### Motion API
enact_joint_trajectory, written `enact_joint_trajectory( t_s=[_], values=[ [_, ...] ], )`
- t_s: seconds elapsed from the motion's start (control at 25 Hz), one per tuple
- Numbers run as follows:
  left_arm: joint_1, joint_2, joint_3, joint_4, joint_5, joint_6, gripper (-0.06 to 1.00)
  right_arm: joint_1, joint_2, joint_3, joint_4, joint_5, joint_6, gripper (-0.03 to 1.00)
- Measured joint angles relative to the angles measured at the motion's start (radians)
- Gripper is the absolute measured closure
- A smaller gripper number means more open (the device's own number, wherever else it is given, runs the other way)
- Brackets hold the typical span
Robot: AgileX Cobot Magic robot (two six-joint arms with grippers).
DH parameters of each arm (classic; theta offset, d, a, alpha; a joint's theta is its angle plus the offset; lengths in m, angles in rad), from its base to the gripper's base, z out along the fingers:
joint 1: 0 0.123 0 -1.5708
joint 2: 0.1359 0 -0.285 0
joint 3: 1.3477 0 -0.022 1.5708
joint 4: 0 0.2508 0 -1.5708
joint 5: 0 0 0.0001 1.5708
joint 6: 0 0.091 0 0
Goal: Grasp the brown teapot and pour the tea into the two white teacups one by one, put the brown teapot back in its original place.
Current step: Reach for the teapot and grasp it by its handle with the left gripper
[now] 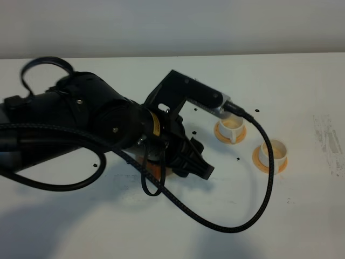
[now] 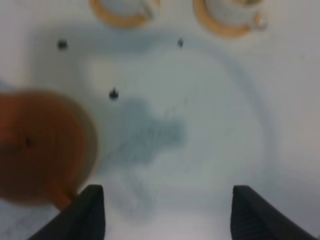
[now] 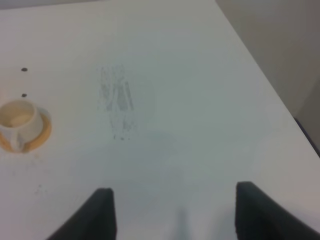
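The brown teapot is a blurred reddish-brown round shape in the left wrist view, with a pale beige rim of the disc under it. My left gripper is open beside the teapot and has only bare table between its fingers. From above, the left arm covers the teapot except for an orange sliver, and the left gripper points toward the two white teacups on orange saucers. My right gripper is open over bare table, well apart from one teacup. No tea shows.
A black cable from the left wrist loops over the table in front of the cups. Small black dots mark the white tabletop. A grey scuff lies right of the cups, well in from the table's right edge.
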Motion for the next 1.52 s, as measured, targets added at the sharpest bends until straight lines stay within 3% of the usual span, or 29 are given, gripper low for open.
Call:
enact_joint_trajectory(
  t_s=[0.32,0.72,0.96,1.2,1.52],
  values=[
    [0.025,0.004,0.000,0.082,0.099,-0.166,0.41,0.000,0.000,0.000,0.001,0.000,0.000,0.45],
    [0.031,0.004,0.000,0.094,0.113,-0.134,0.41,0.000,0.000,0.000,0.001,0.000,0.000,0.45],
    [0.031,0.004,0.000,0.087,0.140,-0.330,0.41,0.000,0.000,0.001,0.001,0.000,0.000,0.45],
    [0.031,0.004,0.000,0.139,0.180,-0.583,0.41,0.000,0.000,0.001,0.001,0.000,0.000,0.45],
    [0.035,0.055,0.000,0.153,0.233,-0.637,0.41,0.000,0.000,0.001,0.001,0.000,0.000,0.45]
  ],
)
